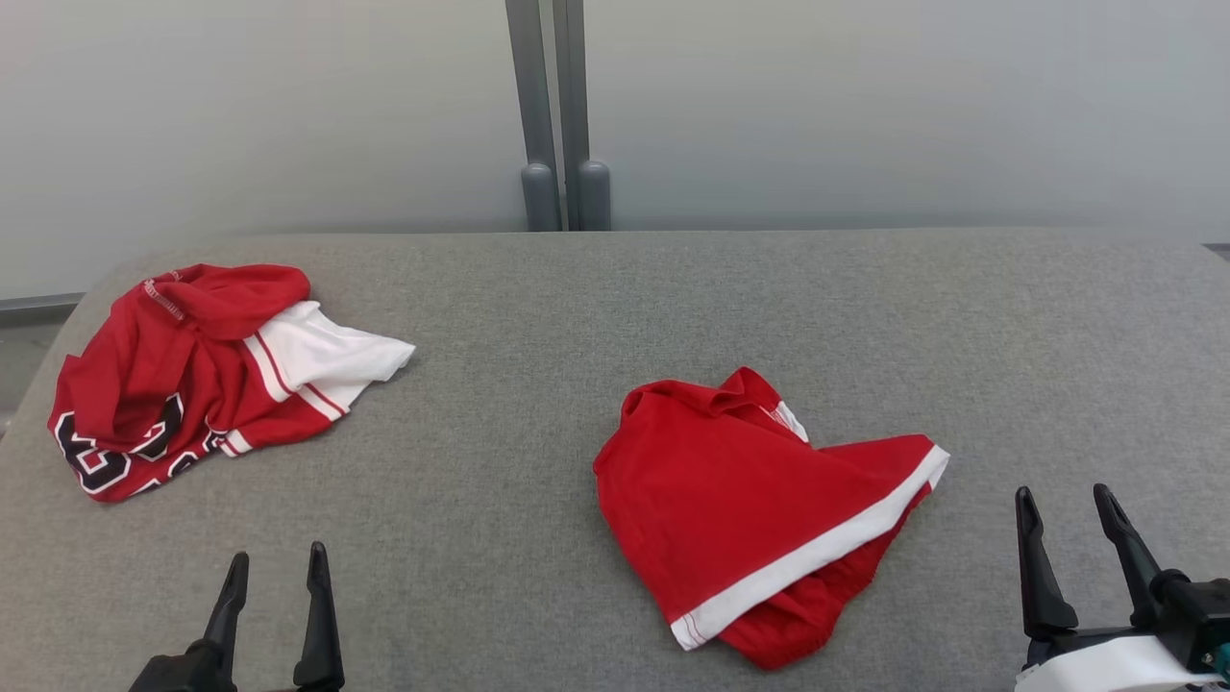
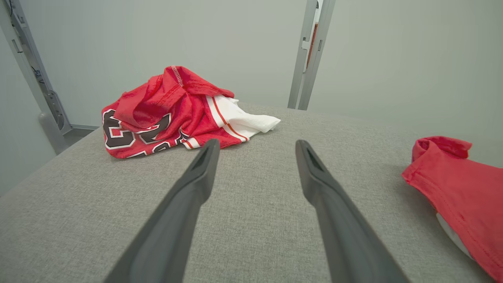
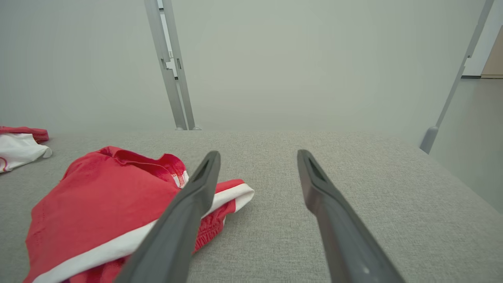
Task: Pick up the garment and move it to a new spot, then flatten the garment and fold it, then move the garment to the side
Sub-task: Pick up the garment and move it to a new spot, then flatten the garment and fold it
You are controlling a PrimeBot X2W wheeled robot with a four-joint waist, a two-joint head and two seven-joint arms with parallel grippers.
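Table (image 1: 615, 308): grey cloth top, carrying two red garments well apart.
Jersey (image 1: 173, 384): crumpled at the far left, ahead and to the left of the left gripper (image 1: 278, 553); nothing touches it.
Shorts (image 1: 750, 500): heaped right of centre, on the robot's side of the table; by reach, likely the garment to lift.
White band (image 1: 817, 553): marks the shorts' long axis, slanting from near-left to far-right; its far end lies closest to the right gripper (image 1: 1063, 490).
Waistband (image 1: 798, 630): seems tucked under the near edge, though the fold hides most of it.
Right gripper: fingers apart, empty, just right of the shorts; the nearer arm.
Left gripper: fingers apart, empty, well left of the shorts.
Coming move: left gripper closes as the base shifts; right arm holds its place.
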